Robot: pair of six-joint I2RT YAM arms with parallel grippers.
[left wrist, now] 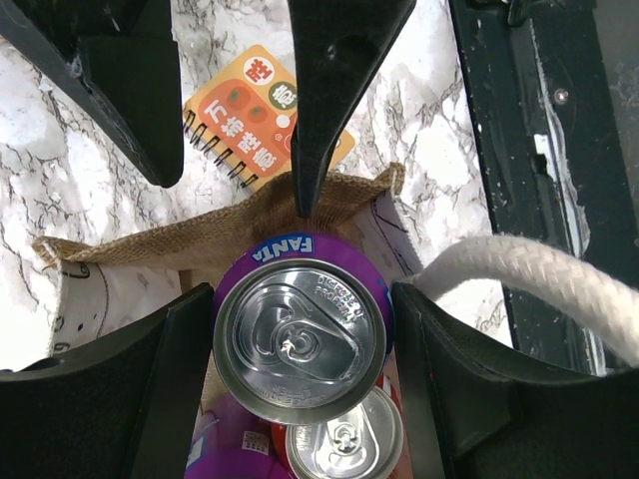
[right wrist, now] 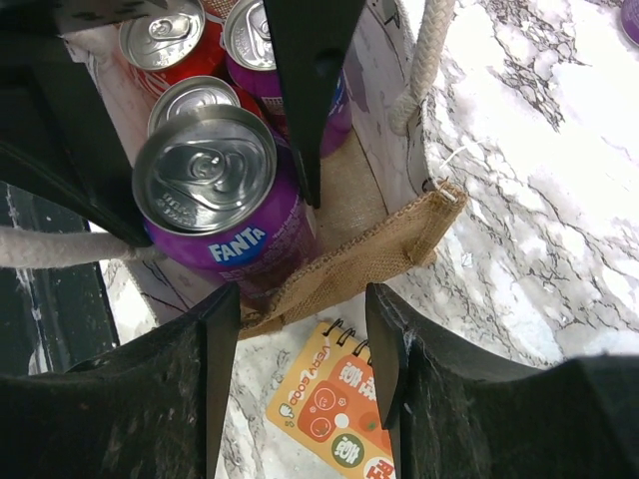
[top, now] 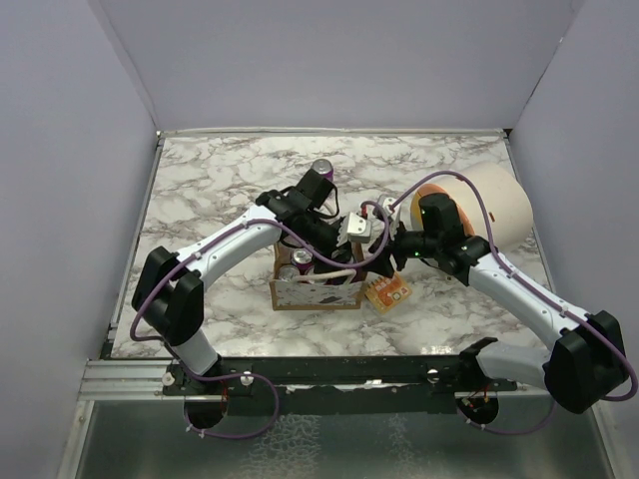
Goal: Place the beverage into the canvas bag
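The left gripper [left wrist: 300,309] clamps a purple Fanta can [left wrist: 300,344] upright at frame centre. The can is partway inside the open canvas bag [left wrist: 150,244], beside other cans [right wrist: 160,40]. The right gripper [right wrist: 302,304] has its jaws a little apart, one fingertip [left wrist: 303,195] against the bag's burlap rim, with nothing pinched. The wrist views show the print on the spiral-bound orange notepad [right wrist: 334,409]. The overhead view shows a second purple can [top: 321,172] and a pale roll [top: 494,205] on the marble table [top: 220,180], in the upper half.

Counter [top: 220,180]: white and grey marble pattern.
Walls [top: 329,60]: plain, pale grey, on three sides.
Light: bright and even.
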